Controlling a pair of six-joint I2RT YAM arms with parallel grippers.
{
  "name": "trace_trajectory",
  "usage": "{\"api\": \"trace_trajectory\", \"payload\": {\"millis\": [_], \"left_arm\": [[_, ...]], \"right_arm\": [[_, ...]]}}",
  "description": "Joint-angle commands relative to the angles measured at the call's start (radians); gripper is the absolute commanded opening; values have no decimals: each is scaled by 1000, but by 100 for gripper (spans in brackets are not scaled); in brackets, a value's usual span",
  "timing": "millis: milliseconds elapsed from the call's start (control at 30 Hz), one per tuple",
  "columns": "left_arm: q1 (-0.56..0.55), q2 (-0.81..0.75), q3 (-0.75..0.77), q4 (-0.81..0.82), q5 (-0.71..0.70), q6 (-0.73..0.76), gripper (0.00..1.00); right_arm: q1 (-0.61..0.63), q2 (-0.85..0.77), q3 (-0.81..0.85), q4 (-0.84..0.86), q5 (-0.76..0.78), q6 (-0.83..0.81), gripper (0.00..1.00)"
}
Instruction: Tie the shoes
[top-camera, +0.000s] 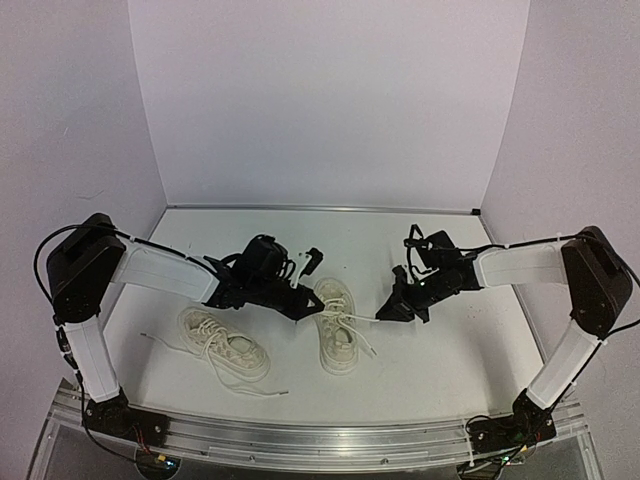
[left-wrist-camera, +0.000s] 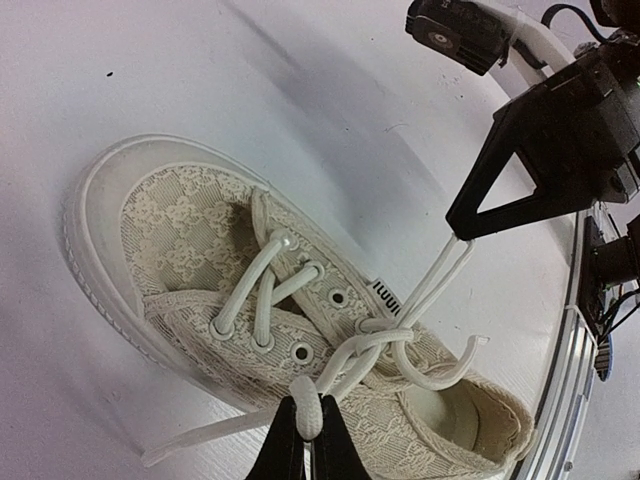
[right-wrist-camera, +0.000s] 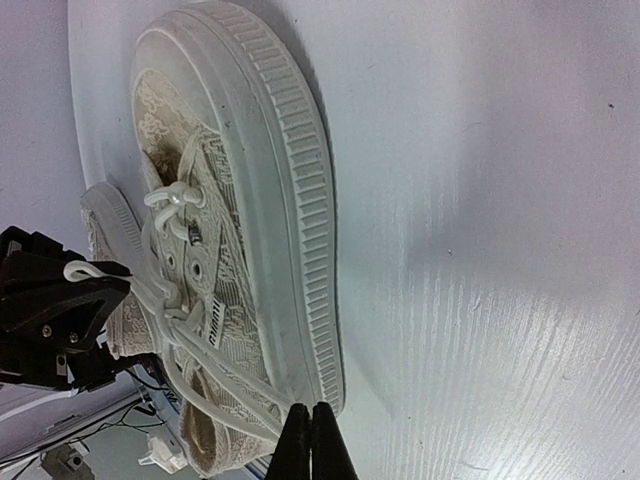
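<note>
Top external shows one shoe (top-camera: 335, 330) lying on the white table (top-camera: 450, 350) between the two claws. The left claw (top-camera: 304, 306) is at one flank of it and the right claw (top-camera: 384, 314) is just off the other flank. The second shoe (top-camera: 228, 348) sits apart, back from the left claw's tips on the near side, and its own strings trail loose across the table.

From the left wrist, the left claw (left-wrist-camera: 307, 425) is pressed together on a loop of the lace (left-wrist-camera: 400, 335), with the shoe's eyelets directly ahead of its tips. Beyond the shoe, the right claw (left-wrist-camera: 461, 232) pinches another loop of that lace and holds it drawn out past the shoe's side.

From the right wrist, the right claw (right-wrist-camera: 310, 430) has its fingers closed tight. A strand runs from the shoe's side to its tips, though the pinch itself is hard to make out there. The ribbed sole faces this claw, and the left claw (right-wrist-camera: 105, 285) shows past the shoe.
</note>
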Motion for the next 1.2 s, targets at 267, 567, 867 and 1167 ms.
{"api": "trace_trajectory", "payload": {"millis": [267, 567, 867, 1167], "left_arm": [[28, -5, -13, -5, -61, -37, 0], [27, 16, 36, 8, 15, -8, 0], [15, 14, 55, 38, 63, -14, 0], [-24, -28, 42, 61, 99, 69, 4]], "right_arm": [[-43, 15, -7, -64, 55, -33, 0], [-41, 46, 89, -20, -117, -60, 9], [-41, 32, 104, -12, -157, -56, 43], [5, 12, 70, 29, -188, -2, 41]]}}
